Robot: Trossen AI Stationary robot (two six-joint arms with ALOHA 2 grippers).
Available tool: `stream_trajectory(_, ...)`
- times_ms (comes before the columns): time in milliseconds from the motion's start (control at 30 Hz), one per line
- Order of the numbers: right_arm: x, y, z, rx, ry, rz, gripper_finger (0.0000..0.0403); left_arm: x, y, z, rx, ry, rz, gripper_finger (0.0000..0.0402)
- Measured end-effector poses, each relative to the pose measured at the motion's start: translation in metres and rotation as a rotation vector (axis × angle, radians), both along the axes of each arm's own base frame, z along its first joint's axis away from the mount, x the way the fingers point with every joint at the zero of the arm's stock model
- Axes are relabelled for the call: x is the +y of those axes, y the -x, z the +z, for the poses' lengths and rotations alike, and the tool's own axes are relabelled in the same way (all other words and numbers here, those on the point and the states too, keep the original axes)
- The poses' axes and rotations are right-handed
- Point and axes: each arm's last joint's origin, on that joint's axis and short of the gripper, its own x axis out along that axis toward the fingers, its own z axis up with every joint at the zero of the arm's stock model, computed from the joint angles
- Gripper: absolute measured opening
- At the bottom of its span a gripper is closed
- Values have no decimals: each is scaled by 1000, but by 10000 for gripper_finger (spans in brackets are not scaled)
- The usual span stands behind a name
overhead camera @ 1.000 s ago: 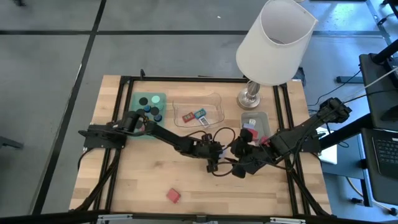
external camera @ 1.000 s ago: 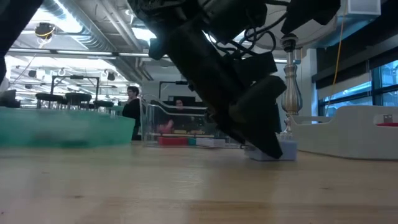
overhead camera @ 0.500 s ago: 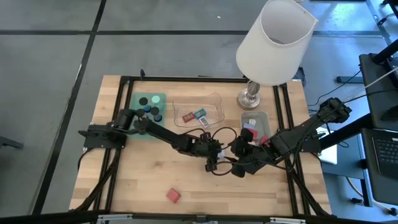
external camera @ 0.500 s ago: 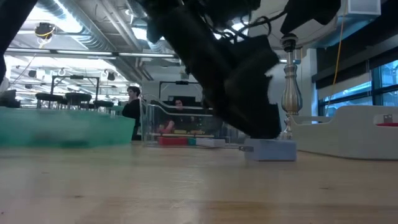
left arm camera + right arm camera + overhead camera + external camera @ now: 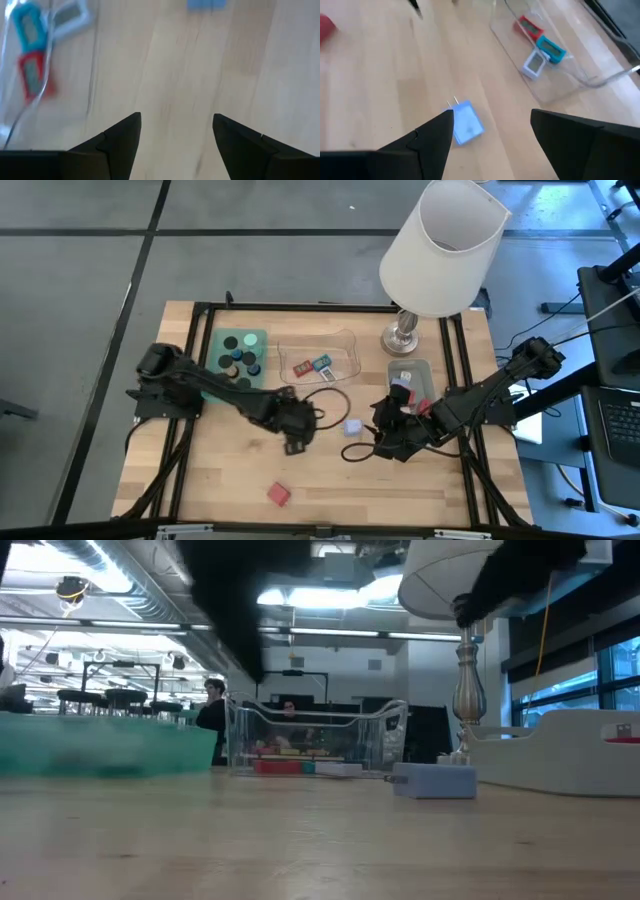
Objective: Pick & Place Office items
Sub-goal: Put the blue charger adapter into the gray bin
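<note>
A small blue block point(image 5: 352, 426) with two metal prongs lies flat on the wooden table, also seen in the low view point(image 5: 435, 781) and the right wrist view point(image 5: 466, 123). My left gripper point(image 5: 297, 444) hangs open above the table, to the left of the block and clear of it; its wrist view point(image 5: 175, 134) shows only bare wood between the fingers and the block point(image 5: 206, 4) farther off. My right gripper point(image 5: 381, 440) is open just right of the block, raised, with nothing between its fingers point(image 5: 492, 134). A red block point(image 5: 278, 495) lies near the front edge.
A green tray point(image 5: 238, 352) with black cylinders stands at the back left. A clear tray point(image 5: 346, 340) at the back middle holds red, teal and white rectangles. A grey tray point(image 5: 421, 368) and a white-shaded lamp point(image 5: 443, 245) stand at the back right. Black cables point(image 5: 340, 395) loop between the arms.
My left gripper has let go of the blue block, risen, and drawn back toward the table's left. The block stays flat on the table where it was set down, now uncovered in the low view.
</note>
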Motion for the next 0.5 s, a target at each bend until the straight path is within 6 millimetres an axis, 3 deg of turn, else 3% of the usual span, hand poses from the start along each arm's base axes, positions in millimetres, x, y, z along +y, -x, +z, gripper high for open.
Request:
stream_trajectory(133,-3,1,-21,-17,-14,-3,268,-11,35,20,-18,34,91,239)
stream_trajectory(267,-6,-8,-37,-66,-107,108,270,-21,65,37,-109,61,178,239)
stream_trajectory(500,-21,-16,-58,-177,-199,243,316,-39,97,61,-288,76,224,238)
